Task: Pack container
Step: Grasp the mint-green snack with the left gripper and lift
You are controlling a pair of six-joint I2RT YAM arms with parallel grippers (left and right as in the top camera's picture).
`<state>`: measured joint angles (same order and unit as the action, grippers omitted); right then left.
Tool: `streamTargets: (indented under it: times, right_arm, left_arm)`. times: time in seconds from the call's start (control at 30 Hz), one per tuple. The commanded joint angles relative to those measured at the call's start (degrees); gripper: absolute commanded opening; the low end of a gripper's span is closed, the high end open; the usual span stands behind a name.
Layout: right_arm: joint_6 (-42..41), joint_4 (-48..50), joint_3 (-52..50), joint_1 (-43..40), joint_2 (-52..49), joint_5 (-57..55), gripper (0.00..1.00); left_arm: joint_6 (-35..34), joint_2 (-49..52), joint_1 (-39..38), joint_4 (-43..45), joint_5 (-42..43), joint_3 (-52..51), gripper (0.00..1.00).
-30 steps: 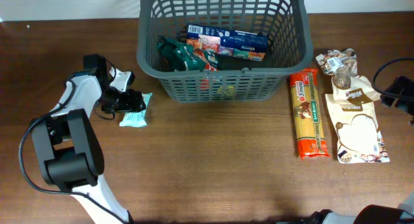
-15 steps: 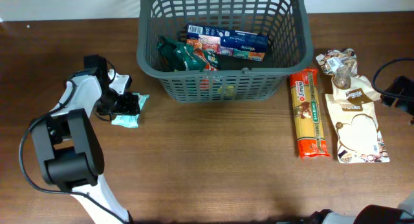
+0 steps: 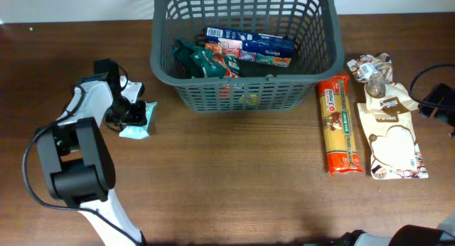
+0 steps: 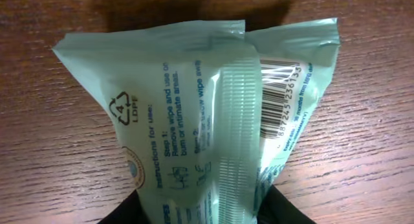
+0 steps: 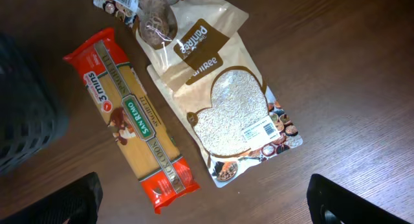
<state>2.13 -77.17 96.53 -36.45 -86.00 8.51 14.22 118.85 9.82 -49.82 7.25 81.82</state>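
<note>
The container (image 3: 245,97), a dark grey slotted basket, stands at the back middle of the table. It holds a blue box (image 3: 249,45) and a green and red packet (image 3: 206,61). Left of it, a pale teal wipes packet (image 3: 135,126) lies on the wood. My left gripper (image 3: 134,114) is shut on this packet. In the left wrist view the wipes packet (image 4: 194,101) fills the frame, pinched at its near end between the dark fingers (image 4: 123,216) of the left gripper (image 4: 200,214). My right gripper (image 5: 204,204) hangs open above the table on the right, holding nothing.
Right of the basket lie a long orange spaghetti packet (image 3: 338,132), a beige grain pouch (image 3: 391,139) and a small clear bag (image 3: 372,68). The right wrist view shows the spaghetti (image 5: 132,120) and the pouch (image 5: 233,114) side by side, with the basket's corner (image 5: 26,114) at the left.
The left gripper's jaws have come together on the wipes packet. The packet has slid a little to the left and looks narrower from above. The right arm has not moved.
</note>
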Motion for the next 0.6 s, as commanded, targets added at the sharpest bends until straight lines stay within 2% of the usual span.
streamTargets:
  times: [0.0,0.13,0.23,0.43,0.57]
  right_arm:
    - [-0.09,-0.02,0.28,-0.33,0.44,0.52,0.99]
    - [-0.09,-0.02,0.28,-0.33,0.44,0.52,0.99]
    - [-0.09,-0.02,0.28,-0.33,0.44,0.52,0.99]
    - [-0.09,-0.02,0.28,-0.33,0.44,0.52,0.99]
    - [-0.09,-0.02,0.28,-0.33,0.44,0.52,0.99]
  left_arm:
    - [-2.21,3.28,0.07,-1.55,6.36,3.43,0.36]
    - [-5.03,3.28,1.55,-6.43,13.00,14.25,0.36]
    - [-8.39,3.28,2.67,-11.26,12.96,25.18,0.35]
    - [-8.61,3.28,3.74,-18.73,11.76,48.35,0.34]
    - [-8.59,3.28,3.30,-21.14,11.89,60.15,0.34]
